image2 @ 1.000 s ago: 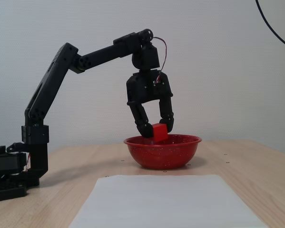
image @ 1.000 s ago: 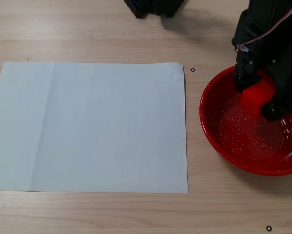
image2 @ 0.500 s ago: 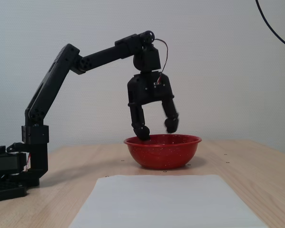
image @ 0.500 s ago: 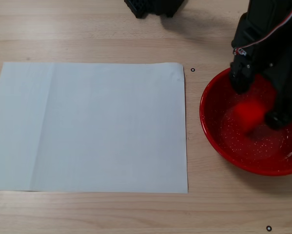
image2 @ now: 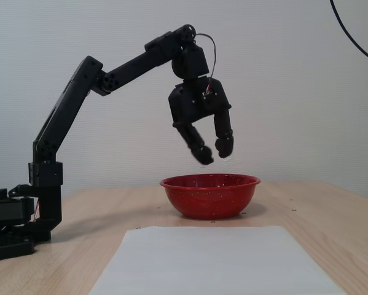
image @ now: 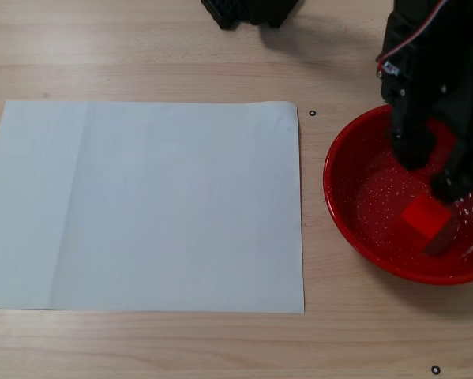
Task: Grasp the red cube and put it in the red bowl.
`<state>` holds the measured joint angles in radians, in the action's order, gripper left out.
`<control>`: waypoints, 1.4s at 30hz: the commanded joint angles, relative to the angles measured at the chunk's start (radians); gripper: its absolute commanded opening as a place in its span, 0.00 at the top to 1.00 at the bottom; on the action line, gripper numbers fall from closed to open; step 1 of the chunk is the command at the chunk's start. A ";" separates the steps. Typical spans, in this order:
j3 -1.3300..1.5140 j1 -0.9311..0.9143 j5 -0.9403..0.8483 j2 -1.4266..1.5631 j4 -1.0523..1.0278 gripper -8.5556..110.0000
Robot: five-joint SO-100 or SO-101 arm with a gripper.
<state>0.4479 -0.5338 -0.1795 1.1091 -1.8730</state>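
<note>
The red cube [image: 426,217] lies inside the red bowl [image: 347,213], on its speckled floor. In a fixed view from the side the bowl [image2: 209,198] stands on the table and the cube is hidden behind its wall. My black gripper [image2: 214,152] hangs open and empty a short way above the bowl. In a fixed view from above the gripper [image: 433,170] is over the bowl's far half, just beyond the cube, and not touching it.
A large white paper sheet [image: 149,205] lies on the wooden table to the left of the bowl. The arm's base [image2: 15,227] stands at the left in a fixed view. Small black marks [image: 313,113] dot the table.
</note>
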 commanded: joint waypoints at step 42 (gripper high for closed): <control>1.243 0.440 0.109 1.112 0.575 0.93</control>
<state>1.7027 -0.1120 -0.0859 2.0908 -1.3392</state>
